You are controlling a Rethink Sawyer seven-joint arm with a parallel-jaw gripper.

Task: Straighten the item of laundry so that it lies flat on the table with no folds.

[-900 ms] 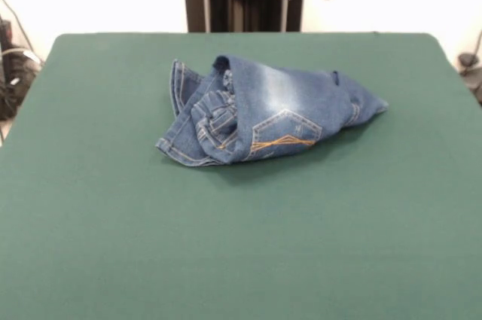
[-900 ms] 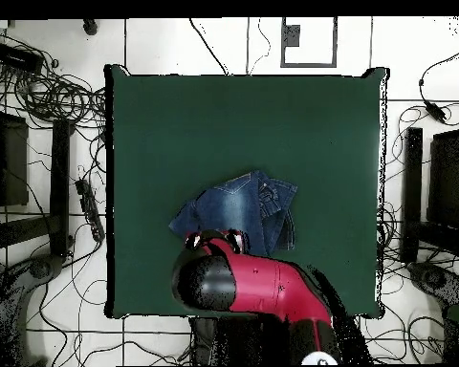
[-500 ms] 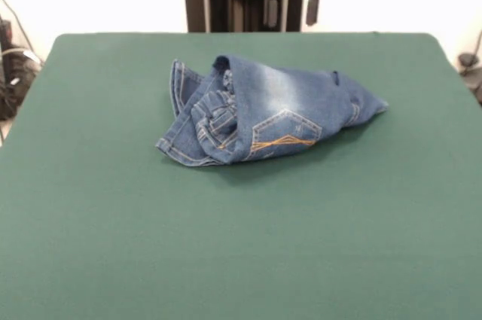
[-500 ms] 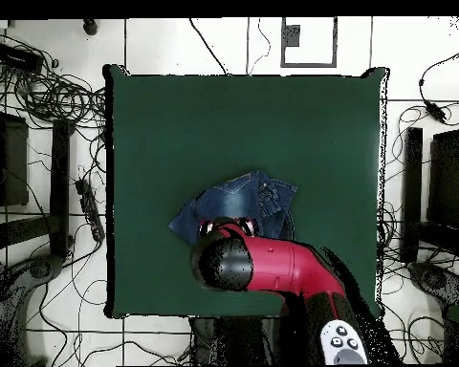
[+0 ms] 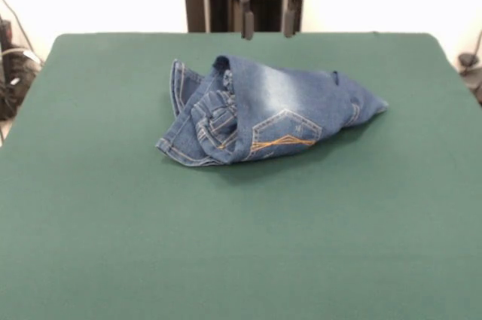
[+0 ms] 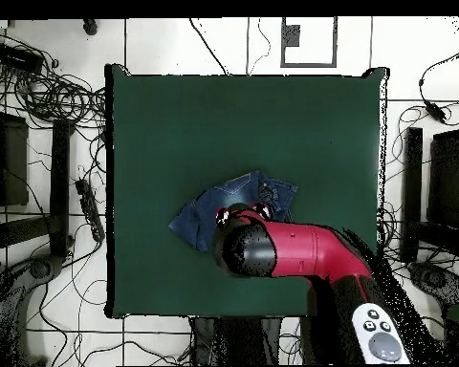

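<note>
The jeans (image 5: 263, 113) lie bunched up on the green table (image 5: 241, 245). The tool (image 5: 266, 25) hangs just above them (toward the back), fingers apart and holding nothing.

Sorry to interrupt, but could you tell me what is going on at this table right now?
A red Sawyer arm is working on a crumpled pair of blue jeans lying on the green table. Its hand hangs open above the far side of the bundle and holds nothing. The jeans are bunched and folded over, one orange-stitched back pocket facing up, so no straightening shows yet.
</note>
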